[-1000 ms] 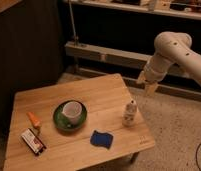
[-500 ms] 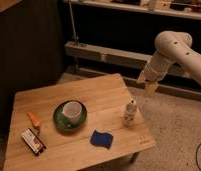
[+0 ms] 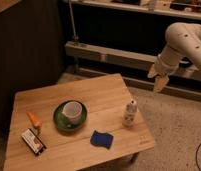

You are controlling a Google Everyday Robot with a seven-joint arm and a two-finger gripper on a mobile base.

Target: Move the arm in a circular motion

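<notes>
Camera view, op asks: where's the arm [image 3: 186,40] rn, and the claw?

Spotter: Your arm's upper right, off the table's [image 3: 119,90] right side, elbow high, forearm angled down-left. Gripper [image 3: 160,82] hangs at its end, tip down, over the floor just past the far right corner, well apart from everything on the table. It's part open. Nothing's in it, afaict.

Op: Why hold it out there?

Spotter: My read: the task's a free circle w/ the arm, no obj to grab, so you want open air, and out there the sweep has room. Nearest thing is the white bottle [image 3: 129,113] by the right edge. Cup [image 3: 72,111] on the green plate [image 3: 56,118], blue cloth [image 3: 102,139], orange bit [image 3: 33,119] and packet [image 3: 33,141] sit further left. If your circle swings low and left, the bottle's what you'd likely clip first. The rail [image 3: 109,55] behind is the other limit.
</notes>
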